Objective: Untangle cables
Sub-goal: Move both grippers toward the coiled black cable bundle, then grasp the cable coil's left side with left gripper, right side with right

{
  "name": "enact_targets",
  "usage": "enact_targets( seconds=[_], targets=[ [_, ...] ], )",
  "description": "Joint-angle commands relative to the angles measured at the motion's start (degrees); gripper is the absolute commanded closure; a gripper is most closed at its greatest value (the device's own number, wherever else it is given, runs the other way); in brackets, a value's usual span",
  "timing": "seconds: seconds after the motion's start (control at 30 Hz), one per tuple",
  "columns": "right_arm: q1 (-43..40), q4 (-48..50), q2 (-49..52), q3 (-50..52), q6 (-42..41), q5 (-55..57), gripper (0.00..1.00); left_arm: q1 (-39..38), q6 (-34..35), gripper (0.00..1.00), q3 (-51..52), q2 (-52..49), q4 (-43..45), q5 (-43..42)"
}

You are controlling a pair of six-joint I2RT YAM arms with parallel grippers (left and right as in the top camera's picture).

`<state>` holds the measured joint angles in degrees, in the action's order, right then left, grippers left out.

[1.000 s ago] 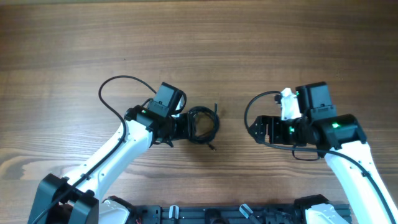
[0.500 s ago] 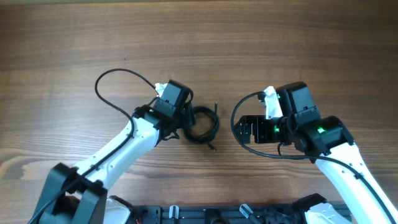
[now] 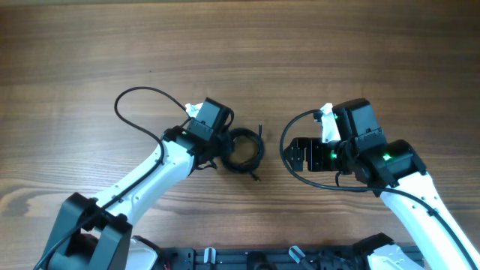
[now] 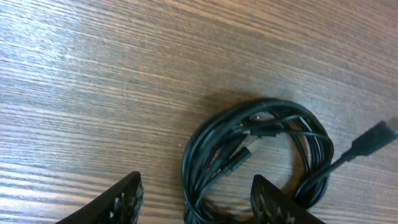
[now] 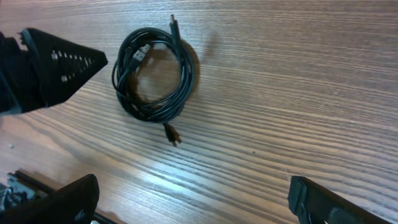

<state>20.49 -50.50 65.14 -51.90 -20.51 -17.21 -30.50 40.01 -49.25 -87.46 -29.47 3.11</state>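
Wooden worktop (image 3: pixel 300 45) carrying coiled cables (image 3: pixel 245 150), lying centre, between both arms. Left end effector (image 3: pixel 221 150) hovering spread, fingers straddling coil's edge. Right end effector (image 3: pixel 298 154) hanging spread wide, near cables, not touching.
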Motion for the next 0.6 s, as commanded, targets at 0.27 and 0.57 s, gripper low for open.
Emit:
enact_targets(
  seconds=[0.27, 0.57],
  targets=[
    [0.28, -0.09, 0.85, -0.98, -0.63, 3.56, 0.0, -4.52, 3.98, 0.43, 1.46, -0.74, -0.98, -1.79],
    [0.28, -0.28, 4.07, -0.92, -0.66, 3.54, 0.0, -6.03, 4.24, 0.43, 4.57, -0.85, -0.9, 0.72]
  ],
)
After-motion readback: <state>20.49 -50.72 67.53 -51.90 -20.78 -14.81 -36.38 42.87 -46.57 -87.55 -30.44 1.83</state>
